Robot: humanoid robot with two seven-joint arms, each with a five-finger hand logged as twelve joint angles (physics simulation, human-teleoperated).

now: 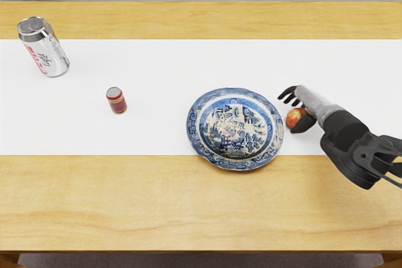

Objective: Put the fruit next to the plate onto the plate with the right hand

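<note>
A blue-and-white patterned plate [235, 128] lies on the white runner right of centre. Just beyond its right rim sits a small red-orange fruit [294, 117] on the runner. My right hand [296, 110] comes in from the right edge and is at the fruit: dark fingers spread above it and the thumb curls under its right side. The fingers partly wrap the fruit, which still rests beside the plate, apart from the rim.
A silver and red soda can [43, 47] stands upright at the far left. A small red can [116, 100] stands left of the plate. The white runner [157, 67] crosses the wooden table [188, 205].
</note>
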